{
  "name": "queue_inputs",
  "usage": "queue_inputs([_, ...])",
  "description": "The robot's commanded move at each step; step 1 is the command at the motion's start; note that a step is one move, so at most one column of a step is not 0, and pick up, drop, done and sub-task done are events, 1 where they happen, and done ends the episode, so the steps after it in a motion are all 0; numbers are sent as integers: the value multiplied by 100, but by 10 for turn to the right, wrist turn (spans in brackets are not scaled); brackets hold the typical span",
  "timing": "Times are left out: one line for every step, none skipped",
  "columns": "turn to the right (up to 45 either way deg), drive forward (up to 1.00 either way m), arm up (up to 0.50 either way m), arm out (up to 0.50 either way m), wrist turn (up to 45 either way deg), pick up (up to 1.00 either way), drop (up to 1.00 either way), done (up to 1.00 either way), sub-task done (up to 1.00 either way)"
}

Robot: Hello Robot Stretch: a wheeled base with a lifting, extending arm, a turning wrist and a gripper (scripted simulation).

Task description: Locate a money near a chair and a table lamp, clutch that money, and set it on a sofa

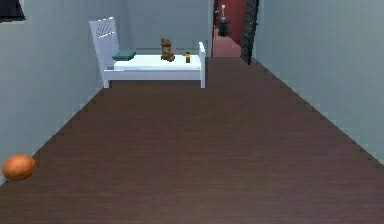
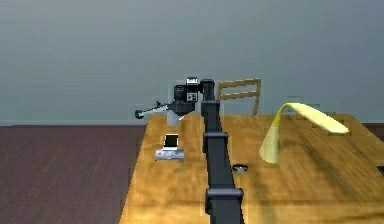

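In the arm side view the dark arm (image 2: 213,150) reaches out over a wooden table (image 2: 300,190). My gripper (image 2: 148,111) is at the table's far left corner, with bare wall and tabletop behind its far end, and it holds nothing. A small flat white and grey thing (image 2: 170,150) lies on the table below the gripper in the picture, left of the arm. A yellow table lamp (image 2: 292,124) bends over the table to the right of the arm. A wooden chair back (image 2: 241,94) rises behind the table's far edge.
A small dark thing (image 2: 240,168) lies on the table right of the arm. In the forward view a white bed (image 1: 155,62) with a green pillow (image 1: 123,54) and a teddy bear (image 1: 167,48) stands at the far end. A red door (image 1: 230,35) is beyond it. An orange ball (image 1: 18,166) lies by the left wall.
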Motion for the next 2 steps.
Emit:
queue_inputs([0,0,0,0,330,0,0,0,0])
queue_inputs([0,0,-30,0,0,0,0,0,0])
